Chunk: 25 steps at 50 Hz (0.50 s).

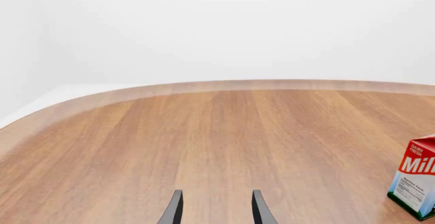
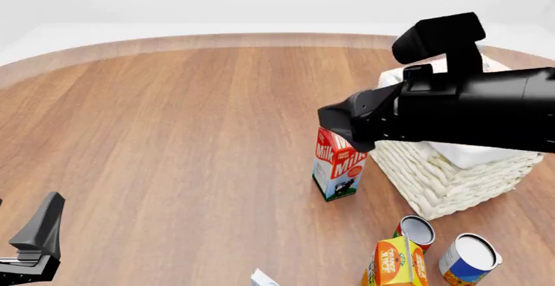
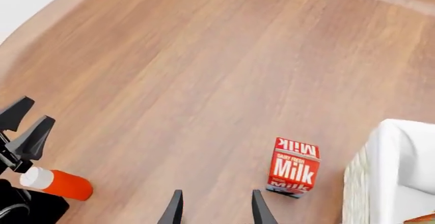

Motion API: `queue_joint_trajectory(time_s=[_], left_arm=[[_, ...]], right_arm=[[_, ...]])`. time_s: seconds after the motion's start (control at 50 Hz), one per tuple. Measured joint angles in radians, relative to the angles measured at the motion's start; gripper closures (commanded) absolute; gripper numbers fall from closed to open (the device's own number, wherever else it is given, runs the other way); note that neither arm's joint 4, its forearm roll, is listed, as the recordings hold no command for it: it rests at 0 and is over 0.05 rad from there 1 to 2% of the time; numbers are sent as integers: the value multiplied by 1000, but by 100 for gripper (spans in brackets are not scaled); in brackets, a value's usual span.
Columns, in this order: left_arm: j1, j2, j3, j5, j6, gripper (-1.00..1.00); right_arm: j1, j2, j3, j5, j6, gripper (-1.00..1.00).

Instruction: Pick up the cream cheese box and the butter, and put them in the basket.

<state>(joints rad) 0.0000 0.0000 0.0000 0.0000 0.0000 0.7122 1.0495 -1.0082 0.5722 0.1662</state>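
Your right pincer hangs spread and empty high above the milk carton, basket beside it. Cream cheese box shows only a corner at the counter's near edge, between both arms. Left pincer spread, empty. Butter not in view

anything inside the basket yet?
Mostly hidden. In the front view the right arm covers most of the basket; only white liner shows. The right wrist view shows liner and a small orange-red sliver at the frame's edge, too cropped to identify. Contents cannot be confirmed.
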Motion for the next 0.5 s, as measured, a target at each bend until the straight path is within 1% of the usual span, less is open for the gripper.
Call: queue_joint_trajectory(time_s=[0.24,0.5], left_arm=[[0,0,0,0,0,-100],[0,0,0,0,0,-100]], right_arm=[[62,36,12,-20,15,-100],[105,64,26,-39,38,-100]])
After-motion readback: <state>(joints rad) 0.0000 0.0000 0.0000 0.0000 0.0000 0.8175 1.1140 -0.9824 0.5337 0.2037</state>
